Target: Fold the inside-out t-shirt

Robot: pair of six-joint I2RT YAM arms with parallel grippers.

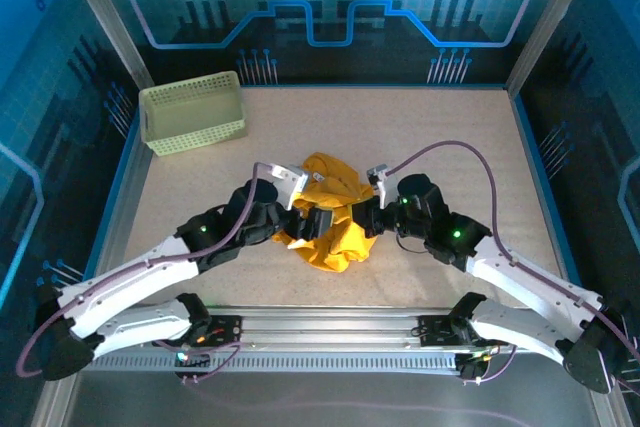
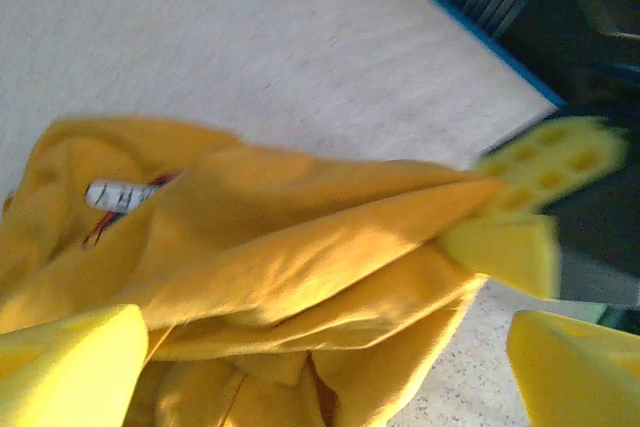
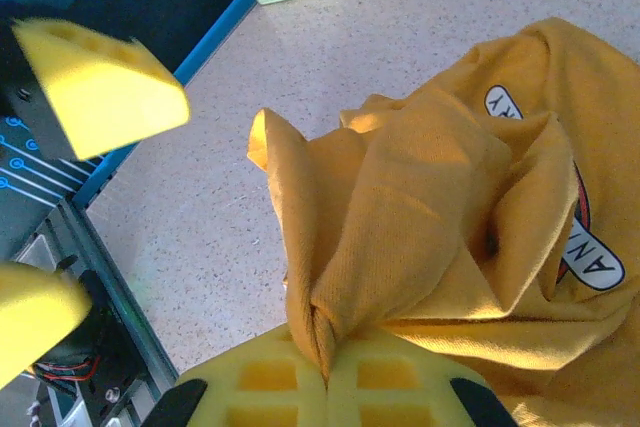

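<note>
The left gripper [image 2: 320, 372] stands spread wide, its jaws on either side of the crumpled mustard-yellow cloth t-shirt [image 1: 338, 245] and closed on nothing. The right gripper [image 3: 327, 379] is pressed together, pinching a twisted fold at the shirt's right edge. The shirt lies bunched mid-table, between the 2 wrists. A pale green plastic lattice basket [image 1: 192, 113] sits far left on the speckled beige tabletop [image 1: 450, 137], well apart.

The mustard-yellow t-shirt [image 1: 335, 212] lies crumpled in a heap mid-table [image 1: 480, 147].
</note>
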